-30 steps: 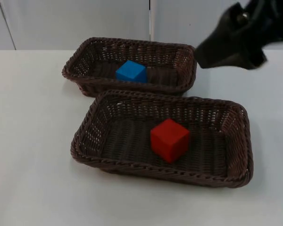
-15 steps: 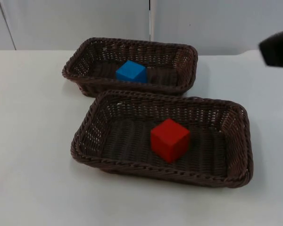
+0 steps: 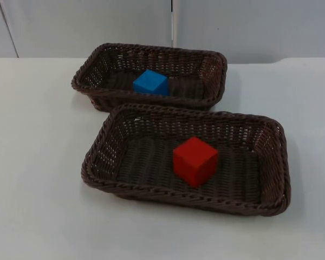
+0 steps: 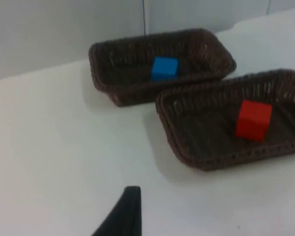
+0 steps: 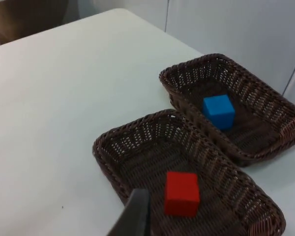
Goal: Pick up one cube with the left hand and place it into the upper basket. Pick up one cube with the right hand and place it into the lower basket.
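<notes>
Two dark wicker baskets on a white table, each holding one cube.

In the top view, the blue cube (image 3: 150,82) rests in the upper basket (image 3: 86,73), upper centre of the frame; the red cube (image 3: 194,161) sits in the lower basket (image 3: 97,157), centre frame. The left gripper (image 4: 125,209) hangs above bare table beside the baskets, the right gripper (image 5: 135,211) above the lower basket; I cannot tell whether either is open or closed. Both cubes look rigid, light and smooth-faced, probably best pinched across two opposite flat sides.
</notes>
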You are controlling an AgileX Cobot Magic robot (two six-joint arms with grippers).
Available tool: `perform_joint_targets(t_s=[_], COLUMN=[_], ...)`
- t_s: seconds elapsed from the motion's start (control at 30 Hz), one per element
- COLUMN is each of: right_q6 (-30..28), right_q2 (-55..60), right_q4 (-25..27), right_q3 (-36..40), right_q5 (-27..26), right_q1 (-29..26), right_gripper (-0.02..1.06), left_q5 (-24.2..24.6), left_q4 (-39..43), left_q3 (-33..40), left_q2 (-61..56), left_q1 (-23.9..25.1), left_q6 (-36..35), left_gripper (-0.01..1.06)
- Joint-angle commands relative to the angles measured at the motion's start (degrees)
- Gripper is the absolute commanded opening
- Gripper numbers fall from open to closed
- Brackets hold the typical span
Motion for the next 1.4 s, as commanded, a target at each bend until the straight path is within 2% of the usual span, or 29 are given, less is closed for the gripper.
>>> perform_joint_targets(t_s=[0.0, 0.57, 0.93, 1.07, 1.1, 1.17, 1.37], right_q6=[0.21, 4.1, 5.37, 10.03, 13.07, 17.0, 18.73], right_q2=[-1.29, -19.72, -30.21, -32.25, -32.95, -34.2, -36.21], right_q4=[-0.26, -0.26, -0.87, -4.72, -7.91, -10.95, -12.86], right_q3=[0.43, 8.55, 8.84, 8.84, 8.98, 9.46, 9.69], right_q5=[1.36, 3.81, 13.9, 17.92, 20.03, 21.88, 26.77], right_q1=[0.15, 0.15, 0.15, 0.15, 0.15, 0.15, 0.15], right_gripper=[0.85, 0.85, 0.85, 0.85, 0.85, 0.85, 0.85], left_q5=[1.48, 2.5, 2.5, 2.5, 2.5, 2.5, 2.54], left_q4=[0.05, 1.69, 1.74, 1.74, 1.74, 1.74, 1.64], left_q3=[0.25, 1.47, 1.58, 1.58, 1.58, 1.58, 1.55], left_q2=[-0.41, -0.41, -0.41, -0.41, -0.41, -0.41, -0.41], left_q1=[-0.01, -0.01, -0.01, -0.01, -0.01, -0.01, -0.01], left_q6=[-0.23, -2.28, -2.33, -2.33, -2.33, -2.33, -2.33], left_gripper=[1.05, 1.05, 1.05, 1.05, 1.05, 1.05, 1.05])
